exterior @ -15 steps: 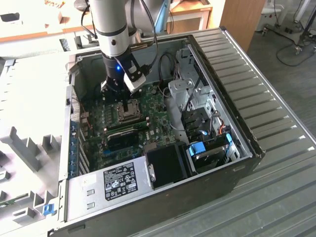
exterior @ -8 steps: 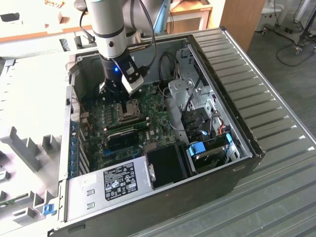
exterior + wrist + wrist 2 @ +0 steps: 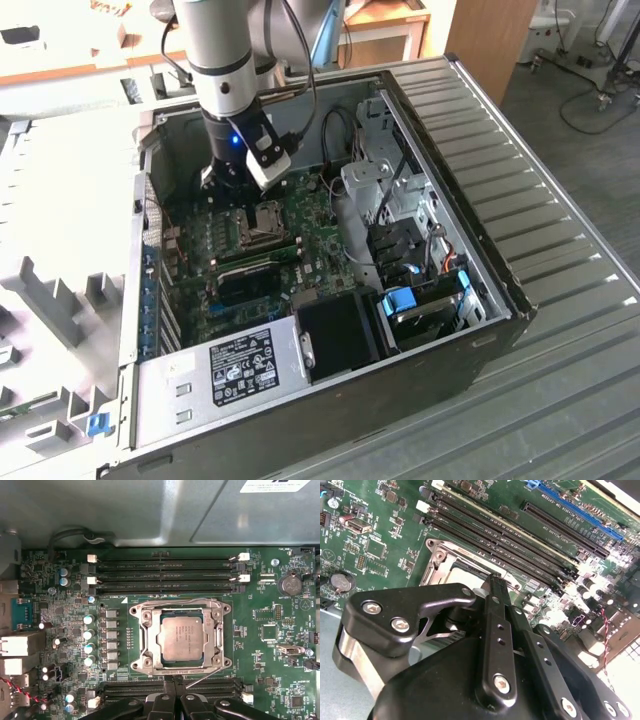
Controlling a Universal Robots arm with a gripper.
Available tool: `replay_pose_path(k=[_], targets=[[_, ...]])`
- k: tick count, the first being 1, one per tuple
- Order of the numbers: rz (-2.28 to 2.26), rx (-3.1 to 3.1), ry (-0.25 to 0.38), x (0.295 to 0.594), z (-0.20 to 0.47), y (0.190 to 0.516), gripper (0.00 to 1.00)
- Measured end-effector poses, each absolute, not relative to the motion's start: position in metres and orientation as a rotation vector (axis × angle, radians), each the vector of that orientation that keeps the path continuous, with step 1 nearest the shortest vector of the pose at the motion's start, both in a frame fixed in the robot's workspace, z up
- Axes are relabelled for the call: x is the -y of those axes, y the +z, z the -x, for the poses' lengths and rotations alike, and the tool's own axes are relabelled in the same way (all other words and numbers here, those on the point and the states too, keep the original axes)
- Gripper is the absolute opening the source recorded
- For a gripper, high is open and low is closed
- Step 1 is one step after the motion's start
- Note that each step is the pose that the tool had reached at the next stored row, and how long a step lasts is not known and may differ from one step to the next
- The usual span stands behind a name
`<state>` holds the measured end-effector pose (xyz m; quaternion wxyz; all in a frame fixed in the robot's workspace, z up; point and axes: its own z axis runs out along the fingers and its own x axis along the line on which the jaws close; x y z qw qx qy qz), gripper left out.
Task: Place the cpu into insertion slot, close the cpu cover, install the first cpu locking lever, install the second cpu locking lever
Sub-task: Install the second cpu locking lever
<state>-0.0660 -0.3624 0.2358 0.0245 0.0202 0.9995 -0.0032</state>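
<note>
The cpu [image 3: 180, 639], a dull silver square, lies flat in the insertion slot [image 3: 226, 609] on the green board. The cpu cover [image 3: 148, 640], a silvery frame, lies down around the chip. A thin wire locking lever [image 3: 202, 678] slants up from the socket's edge beside the memory slots. My gripper [image 3: 173, 682] is shut, with its black tips at that same socket edge, right by the lever's end. In the second wrist view the gripper [image 3: 494, 580] sits over the socket rim [image 3: 436, 555]. In the exterior view the gripper [image 3: 230, 188] reaches down into the case beside the cpu [image 3: 268, 218].
Long black memory slots [image 3: 165, 572] flank the socket on two sides. A row of capacitors [image 3: 89, 640] and a coin battery [image 3: 288, 583] stand nearby. The case holds a power supply [image 3: 235, 368], a drive cage [image 3: 400, 200] and a blue-handled drive [image 3: 425, 300]. Case walls [image 3: 460, 190] ring the board.
</note>
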Motion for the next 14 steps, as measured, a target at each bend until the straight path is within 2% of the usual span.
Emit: replay_pose_path(k=[14], targets=[[-0.063,-3.092,-0.011,0.3648,0.066,0.2366,0.11]])
